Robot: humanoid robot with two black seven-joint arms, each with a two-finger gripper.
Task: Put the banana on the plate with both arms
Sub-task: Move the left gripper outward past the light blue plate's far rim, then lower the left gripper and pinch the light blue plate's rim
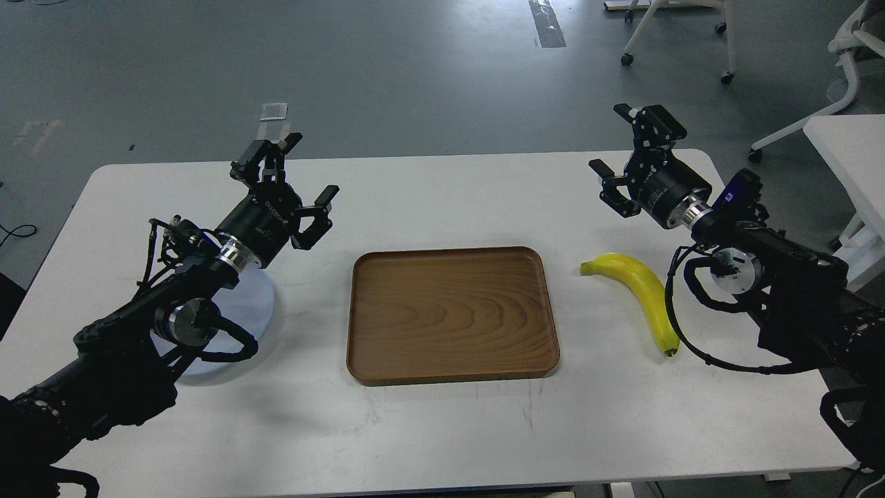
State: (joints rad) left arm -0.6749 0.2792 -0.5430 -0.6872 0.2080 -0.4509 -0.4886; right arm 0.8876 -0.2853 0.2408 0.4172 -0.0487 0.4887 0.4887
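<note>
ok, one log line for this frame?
banana on table, right of tray | plate under left arm | left gripper open | right gripper open

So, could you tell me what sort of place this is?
Probably an office-like robotics lab: a white table on a bare grey floor, wheeled office chairs behind, and a second white table on the right.

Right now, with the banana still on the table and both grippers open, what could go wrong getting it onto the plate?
1. The plate lies mostly hidden under the left arm, so a drop there may be hard to aim.
2. The wooden tray sits between the banana and the plate; a low carry could clip its rim.
3. The right arm's loose cable hangs beside the banana and might nudge it.
</note>
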